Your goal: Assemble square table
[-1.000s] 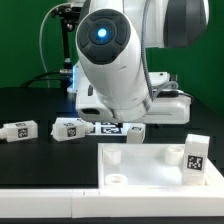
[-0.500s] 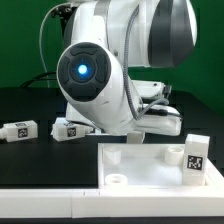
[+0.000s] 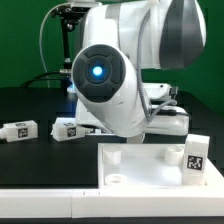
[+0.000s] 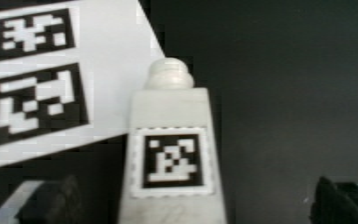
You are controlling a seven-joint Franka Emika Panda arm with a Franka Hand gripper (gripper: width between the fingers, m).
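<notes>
The gripper (image 4: 192, 203), seemingly spread, straddles a leg (image 4: 167, 130).

My glossy white arm (image 3: 135, 30) has a glowing blue round light (image 3: 97, 72), the short white plastic leg (image 4: 167, 140) bears a black-and-white square tag, the flat white marker board (image 4: 51, 70) shows the same black-and-white tag pattern, the raised-rim square plastic top (image 3: 150, 166) is white, table (image 3: 30, 105) black, back wall (image 3: 20, 45) green.

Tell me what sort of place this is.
Probably a robotics lab bench. A robot arm hangs over a black table. Loose white legs bearing black-and-white tags lie near a square top. A marker board lies next to one leg.
</notes>
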